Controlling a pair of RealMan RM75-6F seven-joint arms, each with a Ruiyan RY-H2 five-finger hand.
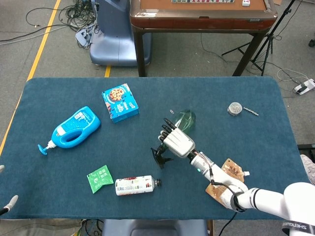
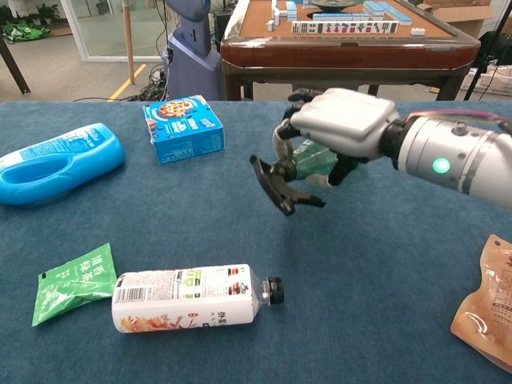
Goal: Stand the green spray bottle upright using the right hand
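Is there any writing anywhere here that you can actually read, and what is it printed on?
"SHENGALE...", only partly legible: white right arm.
Blue cookie box: print too blurred.
White drink bottle: label too small.
Blue detergent bottle: label unreadable.
Green packet: unreadable.
Green spray bottle, held by the right hand: no text visible.
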